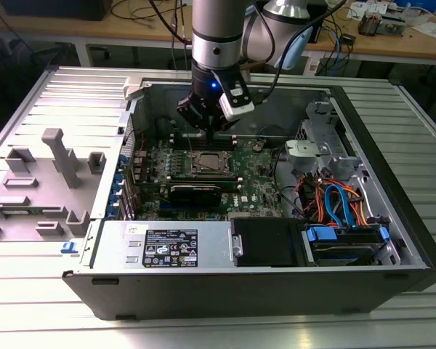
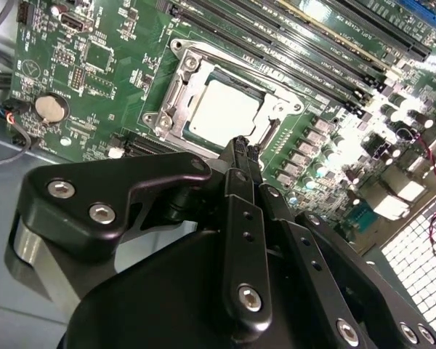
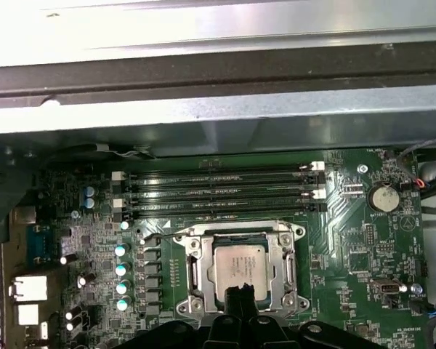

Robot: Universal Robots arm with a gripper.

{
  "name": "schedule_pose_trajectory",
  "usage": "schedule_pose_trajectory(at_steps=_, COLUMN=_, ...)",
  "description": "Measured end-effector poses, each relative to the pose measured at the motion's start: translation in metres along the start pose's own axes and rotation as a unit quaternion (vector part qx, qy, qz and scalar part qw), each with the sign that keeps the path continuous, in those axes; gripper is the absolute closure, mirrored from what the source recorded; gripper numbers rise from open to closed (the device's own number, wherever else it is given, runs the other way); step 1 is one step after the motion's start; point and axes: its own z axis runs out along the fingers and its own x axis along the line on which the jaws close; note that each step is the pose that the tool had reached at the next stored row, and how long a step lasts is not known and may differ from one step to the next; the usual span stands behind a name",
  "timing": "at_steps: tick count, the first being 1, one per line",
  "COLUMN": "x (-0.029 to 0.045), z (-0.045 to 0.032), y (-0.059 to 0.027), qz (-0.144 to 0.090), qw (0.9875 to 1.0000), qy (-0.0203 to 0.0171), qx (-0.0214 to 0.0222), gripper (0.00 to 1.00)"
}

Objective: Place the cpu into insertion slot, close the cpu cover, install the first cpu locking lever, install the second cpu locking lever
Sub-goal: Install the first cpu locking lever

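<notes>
surface (image 1: 203, 331): ribbed metal, carrying the opened computer case (image 1: 225, 287)
motherboard (image 1: 258, 182): green, flat on the floor of the case, long black memory slots beside the socket
labels: a white printed sticker (image 1: 171, 247) on the power supply box and white lettering on the board; I cannot make out any of it
gripper (image 2: 240, 149): hovers just over the socket's edge, fingers clenched tip to tip with nothing seen between them
insertion slot (image 3: 232, 241): near the board's middle, a dark strip showing at one side of the chip
cpu cover (image 3: 196, 270): silver frame lying flat around the chip; whether it is latched, I cannot tell
cpu (image 3: 240, 265): seated in the slot, dull metal top showing through the cover's window
handling: likely light, stiff and smooth-topped, so prone to slip; the underside is probably fragile, so opposite edges are the place to hold it
</notes>
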Motion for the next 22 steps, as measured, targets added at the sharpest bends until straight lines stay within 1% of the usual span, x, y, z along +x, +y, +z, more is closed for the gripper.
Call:
schedule_pose_trajectory(at_steps=12, x=0.0000, z=0.0000, y=0.0000, qz=-0.002, qw=1.0000, qy=0.0000, qx=0.0000, gripper=0.89)
schedule_pose_trajectory(at_steps=13, x=0.0000, z=0.0000, y=0.0000, qz=-0.006, qw=1.0000, qy=0.0000, qx=0.0001, gripper=0.89)
schedule_pose_trajectory(at_steps=14, x=0.0000, z=0.0000, y=0.0000, qz=-0.017, qw=0.9998, qy=0.0001, qx=0.0002, gripper=0.89)
schedule_pose_trajectory(at_steps=15, x=0.0000, z=0.0000, y=0.0000, qz=-0.029, qw=0.9996, qy=0.0002, qx=0.0004, gripper=0.89)
schedule_pose_trajectory(at_steps=17, x=0.0000, z=0.0000, y=0.0000, qz=-0.045, qw=0.9990, qy=0.0003, qx=0.0005, gripper=0.89)
schedule_pose_trajectory(at_steps=18, x=0.0000, z=0.0000, y=0.0000, qz=-0.056, qw=0.9984, qy=0.0004, qx=0.0007, gripper=0.89)
schedule_pose_trajectory(at_steps=21, x=0.0000, z=0.0000, y=0.0000, qz=-0.082, qw=0.9967, qy=0.0006, qx=0.0010, gripper=0.89)
schedule_pose_trajectory(at_steps=22, x=0.0000, z=0.0000, y=0.0000, qz=-0.085, qw=0.9964, qy=0.0006, qx=0.0011, gripper=0.89)
